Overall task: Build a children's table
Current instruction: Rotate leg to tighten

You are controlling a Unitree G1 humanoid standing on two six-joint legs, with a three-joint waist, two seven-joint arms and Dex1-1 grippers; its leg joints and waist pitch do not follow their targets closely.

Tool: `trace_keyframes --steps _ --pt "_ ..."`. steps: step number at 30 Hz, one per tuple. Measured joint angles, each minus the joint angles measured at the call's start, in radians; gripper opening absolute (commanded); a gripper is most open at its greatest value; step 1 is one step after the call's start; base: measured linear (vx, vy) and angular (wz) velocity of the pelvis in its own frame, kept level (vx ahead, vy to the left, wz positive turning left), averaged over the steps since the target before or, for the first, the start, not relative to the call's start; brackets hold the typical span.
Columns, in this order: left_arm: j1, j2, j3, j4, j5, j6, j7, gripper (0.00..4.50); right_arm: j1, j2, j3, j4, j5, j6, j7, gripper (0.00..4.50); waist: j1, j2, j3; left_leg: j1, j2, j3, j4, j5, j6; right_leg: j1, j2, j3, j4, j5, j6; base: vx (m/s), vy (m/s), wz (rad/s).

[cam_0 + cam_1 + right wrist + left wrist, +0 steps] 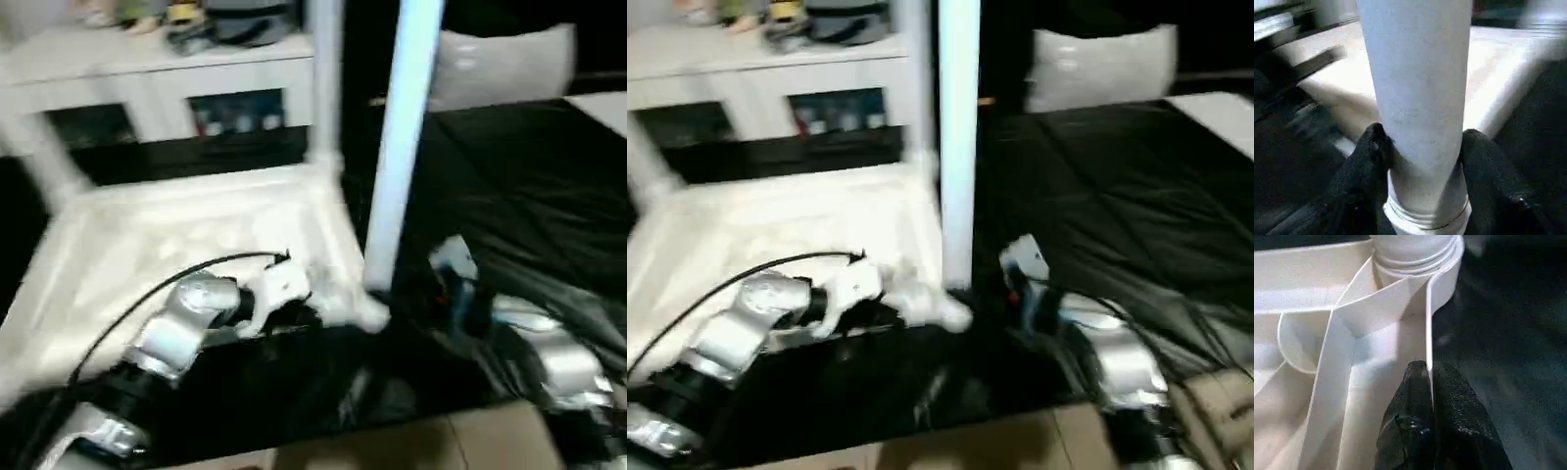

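My left jaws pinch the upturned table rim on the black bed, right jaws clasp the near-corner leg; a slipping rim could cock it in its socket.

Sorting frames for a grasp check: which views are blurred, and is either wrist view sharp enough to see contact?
Both eye views are motion-smeared. Left wrist view is sharp: the left gripper is shut on the tabletop's thin rim. Right wrist view is softer, yet the right gripper clearly clasps the upright leg.
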Motion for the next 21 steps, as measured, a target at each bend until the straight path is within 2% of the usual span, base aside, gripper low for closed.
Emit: trace_keyframes --steps 1,3,5,6,7,9,14,21 --pt "0.0 -0.014 0.004 -0.002 0.0 0.018 0.022 0.0 -0.011 0.019 -0.003 0.015 -0.007 -0.002 -0.037 1.87 -0.01 0.0 0.0 0.0 0.0 -0.002 0.0 0.0 0.0 0.0 0.0 -0.003 -0.004 0.0 0.0 0.0 0.0 0.0" --pt "-0.005 -0.084 0.032 0.001 0.032 0.083 0.134 0.0 -0.072 0.113 -0.026 0.09 -0.037 -0.006 -0.186 1.87 -0.033 0.0 0.001 -0.001 0.0 -0.003 0.002 0.0 0.0 -0.001 -0.001 -0.004 -0.005 0.0 0.0 0.0 0.0 0.0" --pt "-0.024 -0.131 0.041 0.015 0.057 0.123 0.223 0.0 -0.124 0.177 -0.035 0.15 -0.062 -0.017 -0.32 1.87 -0.046 0.0 0.002 -0.001 -0.001 -0.003 0.003 0.0 0.0 -0.003 -0.003 -0.008 -0.007 0.0 0.0 0.0 0.0 0.0" --pt "-0.031 -0.148 0.043 0.025 0.062 0.131 0.251 0.0 -0.138 0.193 -0.041 0.169 -0.068 -0.023 -0.356 1.87 -0.048 0.0 0.003 -0.002 -0.001 -0.004 0.003 0.0 0.0 -0.003 -0.007 -0.014 -0.008 0.0 0.0 0.0 0.0 0.0" --pt "-0.039 -0.165 0.044 0.035 0.07 0.136 0.277 0.0 -0.148 0.207 -0.052 0.187 -0.072 -0.034 -0.381 2.43 -0.048 0.0 0.003 -0.002 -0.001 -0.004 0.002 0.0 0.0 -0.003 -0.011 -0.023 -0.009 0.0 0.0 0.0 0.0 0.0" --pt "-0.046 -0.191 0.039 0.044 0.077 0.139 0.313 0.0 -0.153 0.226 -0.069 0.207 -0.073 -0.064 -0.418 2.57 -0.046 0.0 0.004 -0.004 0.0 -0.004 0.002 0.0 0.0 -0.003 -0.014 -0.027 -0.01 0.0 0.0 0.0 0.0 0.0" --pt "-0.046 -0.194 0.013 0.02 0.073 0.138 0.303 0.0 -0.128 0.22 -0.097 0.205 -0.056 -0.092 -0.405 3.09 -0.021 0.001 0.004 -0.009 -0.001 -0.002 0.002 -0.001 0.001 -0.003 -0.014 -0.025 -0.009 0.008 -0.009 0.01 0.0 0.02" --pt "-0.051 -0.136 -0.019 0.034 0.07 0.032 0.23 0.0 -0.032 0.102 -0.092 0.119 -0.018 -0.125 -0.218 3.63 0.024 0.003 0.003 -0.016 0.002 -0.002 -0.003 -0.002 0.002 -0.009 -0.013 -0.027 -0.004 0.02 -0.007 0.0 0.0 0.0"
